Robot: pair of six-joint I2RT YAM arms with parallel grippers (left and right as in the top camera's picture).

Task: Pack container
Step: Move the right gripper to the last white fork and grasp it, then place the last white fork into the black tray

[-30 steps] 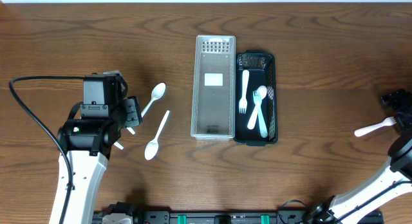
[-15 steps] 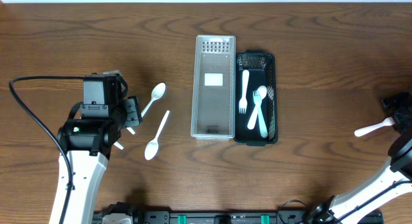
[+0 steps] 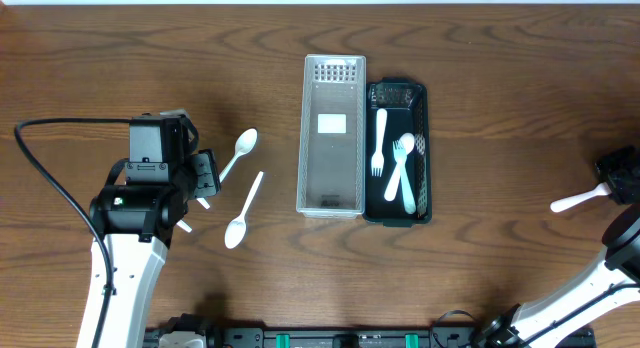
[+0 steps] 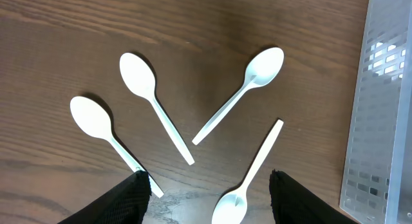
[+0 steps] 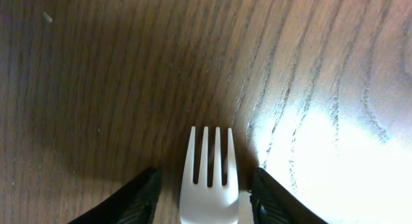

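Your fork [image 3: 578, 199] lies well right of the black tray [image 3: 424, 148], handle toward it, tines between the spread, empty fingers of the right gripper [image 5: 205, 185]. Left of the tray, the left gripper [image 4: 207, 185], also spread, hangs over spoons [image 4: 261, 68].

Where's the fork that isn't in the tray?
Overhead, the fork lies at the far right, well away from the black tray, its tines inside the open right gripper.

Four close-set spoons [image 4: 137, 76] beneath left pincer [image 4: 206, 193]

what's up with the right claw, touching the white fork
Apart. Right wrist view: white fork lies between the fingers of the right claw, table showing each side.
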